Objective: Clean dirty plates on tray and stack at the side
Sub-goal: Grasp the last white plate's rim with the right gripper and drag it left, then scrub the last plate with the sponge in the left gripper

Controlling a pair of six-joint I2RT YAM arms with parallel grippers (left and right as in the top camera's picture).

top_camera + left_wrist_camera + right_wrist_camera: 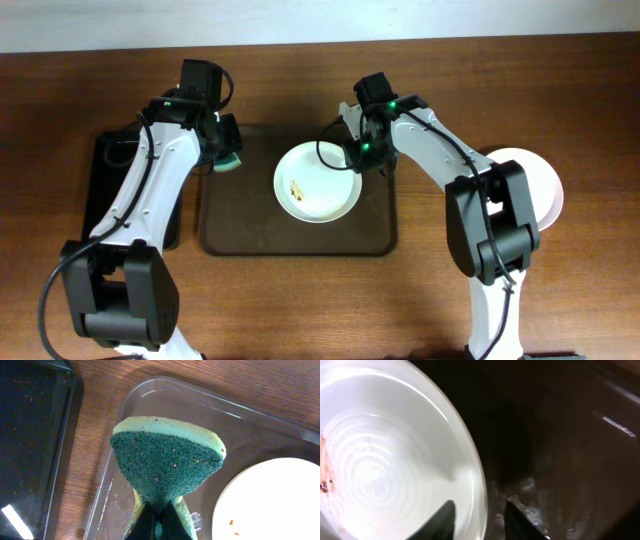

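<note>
One white plate (pixel 318 183) with a small brown smear lies in the middle of the dark brown tray (pixel 230 235). My right gripper (pixel 365 160) is at its right rim. In the right wrist view the gripper (pixel 481 504) stands open astride the rim, one finger over the plate (pixel 385 460), the other over the tray (pixel 570 450). My left gripper (pixel 226 155) hovers over the tray's upper left corner, shut on a green sponge (pixel 229 162). In the left wrist view the sponge (pixel 167 460) fans out from the gripper (pixel 161 510), with the plate (pixel 270 500) at the lower right.
A white plate (pixel 535 185) sits on the table to the right of the tray, partly hidden by my right arm. A glossy black tray (pixel 100 170) lies to the left of the brown tray, under my left arm.
</note>
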